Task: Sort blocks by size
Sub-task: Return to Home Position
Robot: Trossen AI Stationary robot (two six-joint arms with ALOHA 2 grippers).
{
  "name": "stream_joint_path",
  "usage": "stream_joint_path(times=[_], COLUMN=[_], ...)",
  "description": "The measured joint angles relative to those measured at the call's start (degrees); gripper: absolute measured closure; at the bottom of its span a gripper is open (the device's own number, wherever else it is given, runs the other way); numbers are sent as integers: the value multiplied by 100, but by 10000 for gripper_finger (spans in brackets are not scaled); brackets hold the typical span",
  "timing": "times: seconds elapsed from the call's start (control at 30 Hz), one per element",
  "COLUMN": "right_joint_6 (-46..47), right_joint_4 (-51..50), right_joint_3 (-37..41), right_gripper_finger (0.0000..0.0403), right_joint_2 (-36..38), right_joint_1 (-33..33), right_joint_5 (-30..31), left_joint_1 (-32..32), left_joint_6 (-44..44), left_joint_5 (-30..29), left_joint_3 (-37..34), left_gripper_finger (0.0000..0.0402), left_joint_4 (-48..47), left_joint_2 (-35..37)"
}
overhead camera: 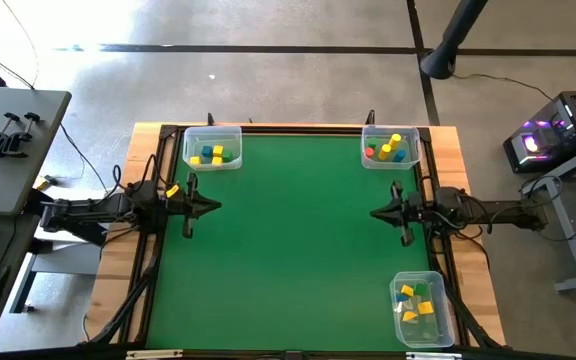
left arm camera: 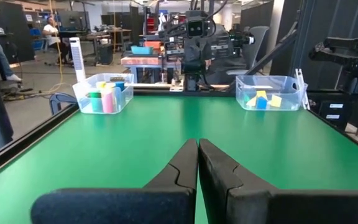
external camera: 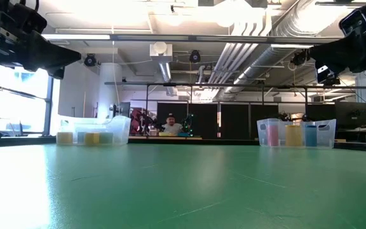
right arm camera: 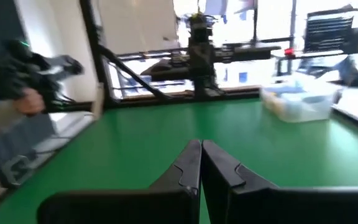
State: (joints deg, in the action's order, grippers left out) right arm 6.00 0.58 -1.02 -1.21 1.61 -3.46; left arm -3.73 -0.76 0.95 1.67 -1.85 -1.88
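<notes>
The small solid-coloured blocks (overhead camera: 214, 155), mostly yellow with some green, blue and red, are all lying inside three clear plastic bins: the left-arm bin (overhead camera: 211, 130), the right-arm bin (overhead camera: 369, 137) and the corner bin (overhead camera: 400, 282) on the right arm's side. None is showing on the green bench (overhead camera: 298, 260). The left gripper (overhead camera: 214, 206) and the right gripper (overhead camera: 376, 212) are hovering at opposite sides, facing each other, fingers pressed together on nothing. The blocks are looking light, rigid and smooth. Pinching across flat opposite faces should be holding best, as rounded ones may be rolling.
</notes>
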Motion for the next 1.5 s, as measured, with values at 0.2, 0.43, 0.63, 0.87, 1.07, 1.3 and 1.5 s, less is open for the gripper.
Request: stream_joint_path(times=[0.2, 0.43, 0.63, 0.87, 1.07, 1.3, 1.5], right_joint_6=[-788, -320, 62, 54, 53, 59, 53], right_joint_4=[-120, -116, -114, -112, -111, -110, -110], right_joint_3=[0, 0, 0, 0, 0, 0, 0], right_gripper_finger=[403, 403, 403, 403, 402, 402, 402], right_joint_2=[-57, -74, -74, -74, -74, -74, -74], right_joint_1=[2, 2, 2, 2, 4, 4, 4], right_joint_5=[328, 321, 306, 306, 306, 306, 308], left_joint_1=[0, 0, 0, 0, 0, 0, 1], left_joint_6=[-1, -32, -35, -34, -35, -35, -35], left_joint_5=[-9, -13, -13, -13, -12, -11, -11], left_joint_3=[0, 1, 2, 2, 2, 2, 2], left_gripper_finger=[401, 401, 401, 401, 401, 401, 401], left_joint_4=[-6, -9, -9, -9, -9, -9, -9], left_joint_2=[-1, -1, -1, -1, 0, -1, 0])
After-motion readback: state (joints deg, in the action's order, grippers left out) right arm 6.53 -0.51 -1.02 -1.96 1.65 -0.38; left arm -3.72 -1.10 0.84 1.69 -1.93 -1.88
